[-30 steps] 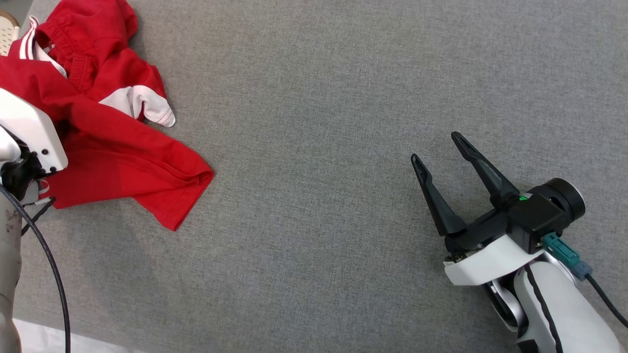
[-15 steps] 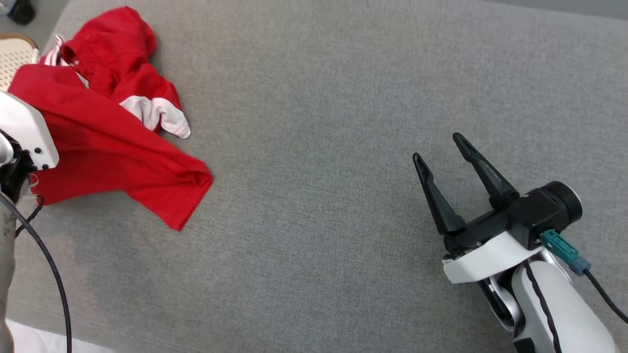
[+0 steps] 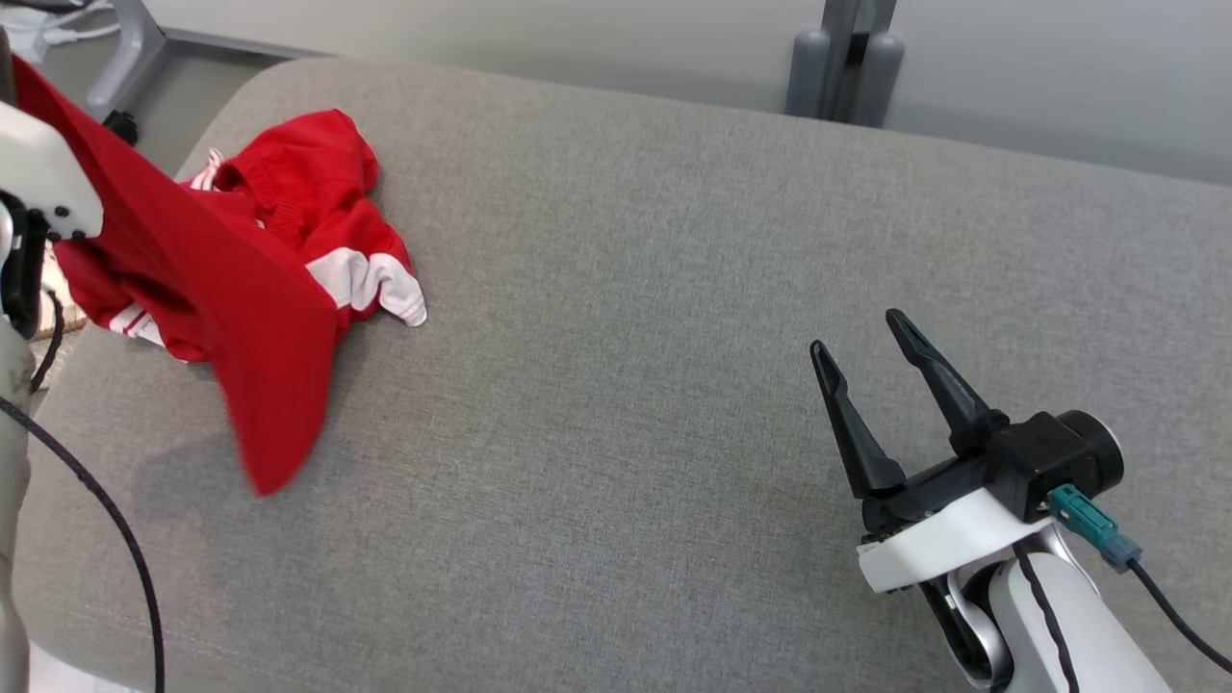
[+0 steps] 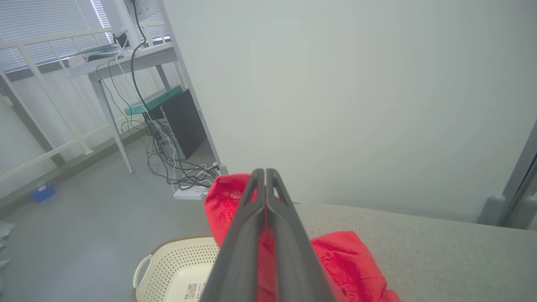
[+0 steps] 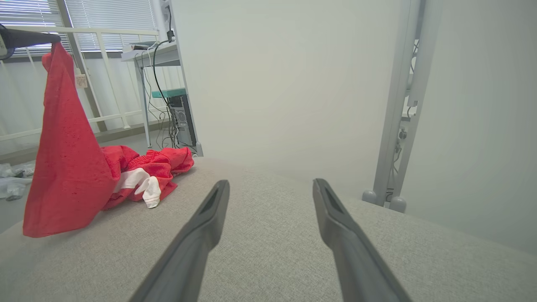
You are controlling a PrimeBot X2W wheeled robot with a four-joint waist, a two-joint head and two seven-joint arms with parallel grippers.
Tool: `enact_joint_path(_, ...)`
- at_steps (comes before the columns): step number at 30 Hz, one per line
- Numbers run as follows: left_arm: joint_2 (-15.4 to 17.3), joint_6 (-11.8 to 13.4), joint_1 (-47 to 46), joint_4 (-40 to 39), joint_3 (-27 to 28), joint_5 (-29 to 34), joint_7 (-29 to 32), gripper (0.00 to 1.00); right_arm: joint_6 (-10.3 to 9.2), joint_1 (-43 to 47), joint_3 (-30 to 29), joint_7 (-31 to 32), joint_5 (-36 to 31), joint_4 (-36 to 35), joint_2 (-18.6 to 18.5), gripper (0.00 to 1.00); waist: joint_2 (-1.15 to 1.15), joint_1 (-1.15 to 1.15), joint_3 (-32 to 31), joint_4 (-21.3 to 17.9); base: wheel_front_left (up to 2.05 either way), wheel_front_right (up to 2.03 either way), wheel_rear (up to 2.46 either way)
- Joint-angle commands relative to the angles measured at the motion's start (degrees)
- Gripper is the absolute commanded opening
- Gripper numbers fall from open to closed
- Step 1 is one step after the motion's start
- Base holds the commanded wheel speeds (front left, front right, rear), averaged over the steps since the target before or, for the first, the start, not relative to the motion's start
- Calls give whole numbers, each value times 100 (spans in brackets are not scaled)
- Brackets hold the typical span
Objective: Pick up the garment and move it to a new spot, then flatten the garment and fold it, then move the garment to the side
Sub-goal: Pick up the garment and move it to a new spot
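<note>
The garment [image 3: 252, 332] is hanging as a long red sheet at the cushion's [image 3: 674, 318] left end, its top corner pinched high up and its lower end dangling just over the grey fabric; from the right wrist it is showing as a tall red drape [image 5: 67, 167]. Behind it a red heap [image 3: 318, 192] with white stripes is lying bunched on the cushion, touching the sheet; I cannot tell whether the two are one piece. The left gripper [image 4: 265, 176] is clamping the garment, its fingers pressed together with red cloth between and around them. The right gripper [image 3: 855, 332] is hovering well apart over the cushion's right side, jaws spread wide and holding nothing. Beyond the cushion's left end a cream basket [image 4: 168, 264] is sitting on the floor, with a desk [image 4: 126, 58] trailing cables farther off.
</note>
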Motion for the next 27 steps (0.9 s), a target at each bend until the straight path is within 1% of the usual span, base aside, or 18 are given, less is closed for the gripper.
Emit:
enact_joint_path(1, -51, -47, -88, -62, -26, 40, -78, 0, 11, 42, -11, -9, -10, 3, -3, 100, 0, 0, -136, -9, 0, 0, 0)
enact_joint_path(5, -201, -140, -257, -408, -91, 37, -488, 0, 11, 139, -87, -9, -13, -2, 97, 100, 0, 0, -340, -92, 0, 0, 0)
enact_joint_path(8, -339, -194, -329, -801, -106, 9, -678, 0, 11, 178, -156, -9, -21, -10, 139, 100, 0, 0, -490, -190, 0, 0, 0)
enact_joint_path(11, -463, -233, -366, -1436, -67, -1, -778, 0, 11, 275, -200, -9, -38, 4, 195, 100, 0, 0, -681, -343, 0, 0, 0)
enact_joint_path(16, -829, -256, -118, -2635, -66, 86, -782, 0, 11, 329, -331, -9, -85, -12, 245, 100, 0, 0, -909, -649, 0, 0, 0)
enact_joint_path(19, -1073, -314, -32, -3043, -199, 114, -784, 0, 11, 324, -434, -9, -122, -30, 272, 100, 0, 0, -1006, -913, 0, 0, 0)
enact_joint_path(22, -1350, -371, 74, -3287, -387, 82, -785, 0, 11, 323, -579, -9, -121, -72, 279, 100, 0, 0, -1078, -1208, 0, 0, 0)
enact_joint_path(27, -1672, -445, 156, -3609, -761, -50, -786, 0, 10, 252, -718, -9, -194, -135, 292, 100, 0, 0, -1082, -1830, 0, 0, 0)
